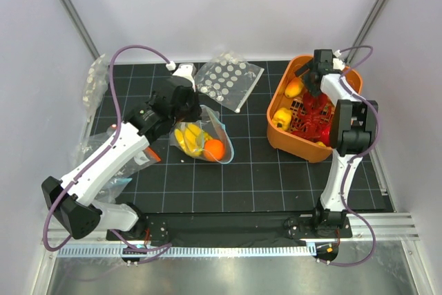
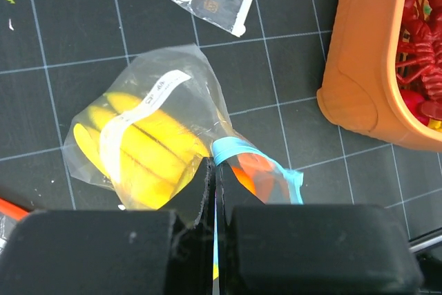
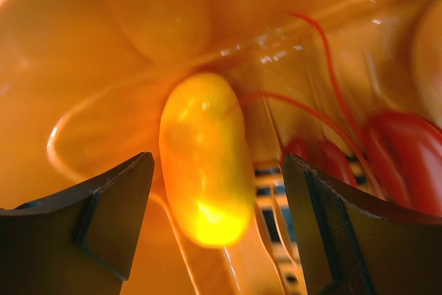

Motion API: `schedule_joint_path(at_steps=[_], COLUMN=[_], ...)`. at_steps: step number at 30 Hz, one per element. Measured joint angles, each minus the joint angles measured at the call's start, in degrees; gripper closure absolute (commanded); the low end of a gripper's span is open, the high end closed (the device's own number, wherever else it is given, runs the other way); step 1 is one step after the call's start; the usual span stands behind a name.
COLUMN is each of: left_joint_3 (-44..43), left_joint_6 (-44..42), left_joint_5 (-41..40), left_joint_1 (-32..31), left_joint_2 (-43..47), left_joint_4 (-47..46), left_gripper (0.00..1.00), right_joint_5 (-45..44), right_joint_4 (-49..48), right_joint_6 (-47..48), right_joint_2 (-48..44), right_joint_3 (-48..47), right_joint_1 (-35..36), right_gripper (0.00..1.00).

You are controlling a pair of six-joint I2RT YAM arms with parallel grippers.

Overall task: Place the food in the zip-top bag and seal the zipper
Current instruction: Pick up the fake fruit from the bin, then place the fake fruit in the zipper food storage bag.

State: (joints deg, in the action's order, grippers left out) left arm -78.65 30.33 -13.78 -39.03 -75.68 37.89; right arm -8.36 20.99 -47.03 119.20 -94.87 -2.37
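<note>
— On the mat, where's the bag?
— Left gripper is clamped on its mouth, beside the blue strip; bananas and orange inside.
— Right gripper?
— Spread wide, empty, over the mango in the tub.

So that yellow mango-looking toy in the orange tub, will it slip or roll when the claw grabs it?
Probably slippery: the toy mango looks glossy and smooth, so the open right gripper could squeeze it out sideways. Its rounded egg shape may roll against the orange tub wall if nudged.
</note>
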Motion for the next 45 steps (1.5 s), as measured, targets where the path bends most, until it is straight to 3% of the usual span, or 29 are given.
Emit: schedule_joint_path(at_steps=[1,5,6,7,8,9,18,28,35,45], left_joint_3=[0.0,0.0,-0.1,-0.1,-0.1,-0.1,-0.9,-4.8,-8.3,-13.0], left_joint_6=[-0.1,-0.6,-0.7,-0.8,-0.8,-0.8,-1.1,-1.4,-0.3,1.2], left_joint_5=[0.2,0.5,0.6,0.6,0.8,0.9,1.6,3.0,4.7,7.0], left_joint_1=[0.0,0.0,0.0,0.0,0.0,0.0,0.0,0.0,0.0,0.0], left_joint_2=[0.0,-0.3,-0.5,-0.7,-0.9,-1.0,-2.7,-6.0,-8.4,-12.5], left_joint_4=[0.0,0.0,0.0,-0.1,-0.2,-0.3,-0.9,-0.7,0.3,2.2], left_gripper=[1.0,1.0,1.0,1.0,1.0,1.0,1.0,1.0,1.0,1.0], right_joint_5=[0.4,2.2,2.8,3.2,3.7,4.1,5.2,17.5,29.6,45.7], right_joint_4=[-0.6,-2.6,-3.0,-3.3,-3.5,-3.6,-3.2,-3.2,-2.8,-1.2], right_joint_6=[-0.4,-1.8,-1.9,-2.2,-2.2,-2.3,3.3,11.4,16.0,19.0], right_joint_2=[1.1,4.3,4.5,4.6,4.6,4.6,-2.1,-29.7,-37.5,-37.9], right_joint_3=[-0.5,-1.5,-1.5,-1.5,-1.5,-1.5,3.0,14.0,17.6,19.8], right_joint_1=[-0.1,0.0,0.1,0.1,0.1,0.1,0.1,1.1,9.7,21.5], right_gripper=[0.19,0.52,0.53,0.6,0.78,0.83,0.88,0.92,0.92,0.92])
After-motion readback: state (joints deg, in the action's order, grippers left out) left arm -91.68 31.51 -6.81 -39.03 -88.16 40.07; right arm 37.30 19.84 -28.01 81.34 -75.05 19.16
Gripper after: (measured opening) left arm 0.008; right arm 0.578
